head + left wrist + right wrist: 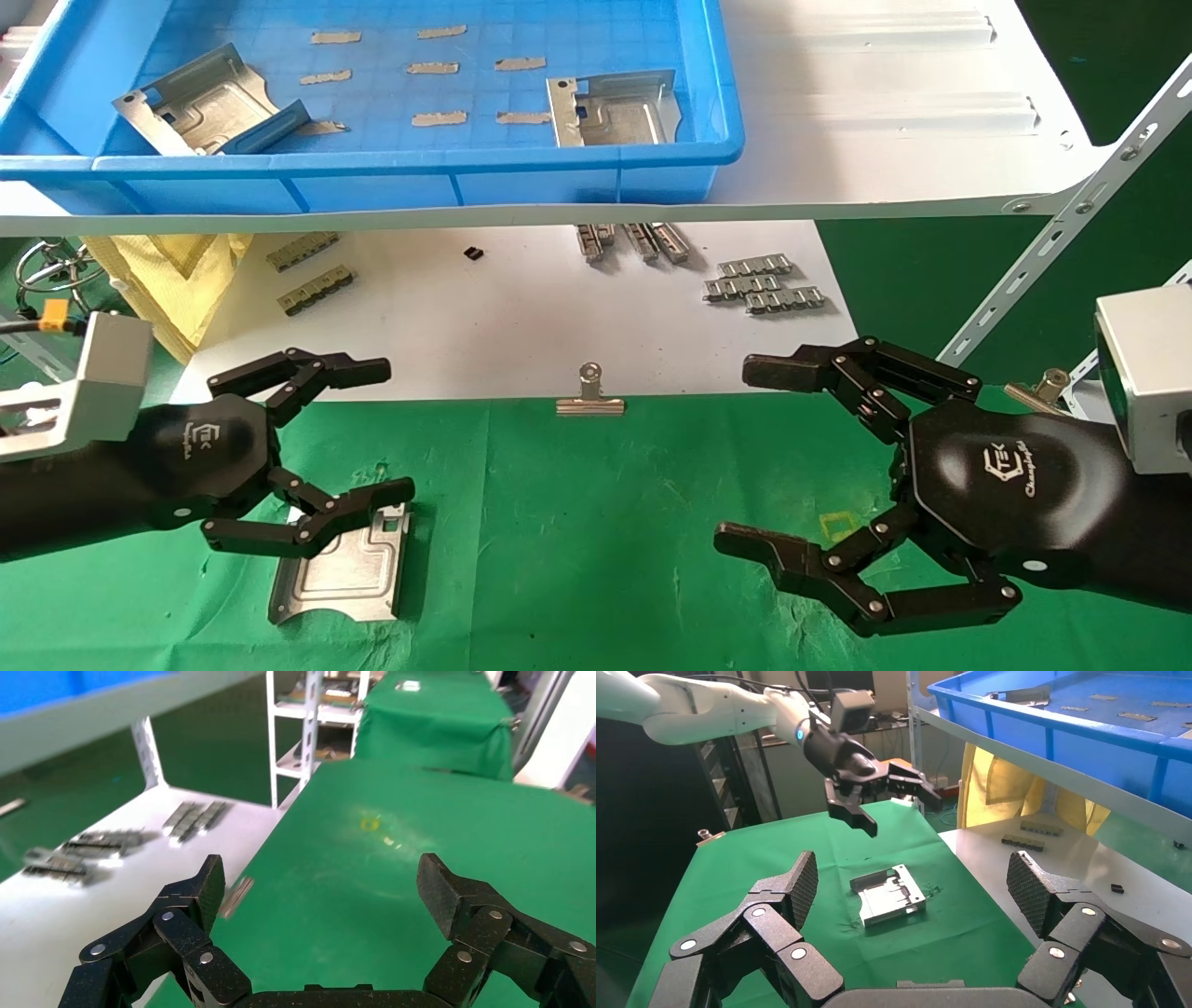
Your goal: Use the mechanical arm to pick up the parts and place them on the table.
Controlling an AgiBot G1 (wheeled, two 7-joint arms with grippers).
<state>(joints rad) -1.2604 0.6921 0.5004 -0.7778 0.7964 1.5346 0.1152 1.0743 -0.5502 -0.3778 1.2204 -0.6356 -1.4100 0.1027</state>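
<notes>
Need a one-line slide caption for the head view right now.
Left gripper open above a metal part on the green table; two parts remain in the blue bin; right gripper open.

One part was laid flat on the table near its front left corner, below the left gripper. The right gripper was held over the table's right side. A binder clip was set at the back edge, where a white sheet began. Two more parts were kept in a bin on the shelf behind.
</notes>
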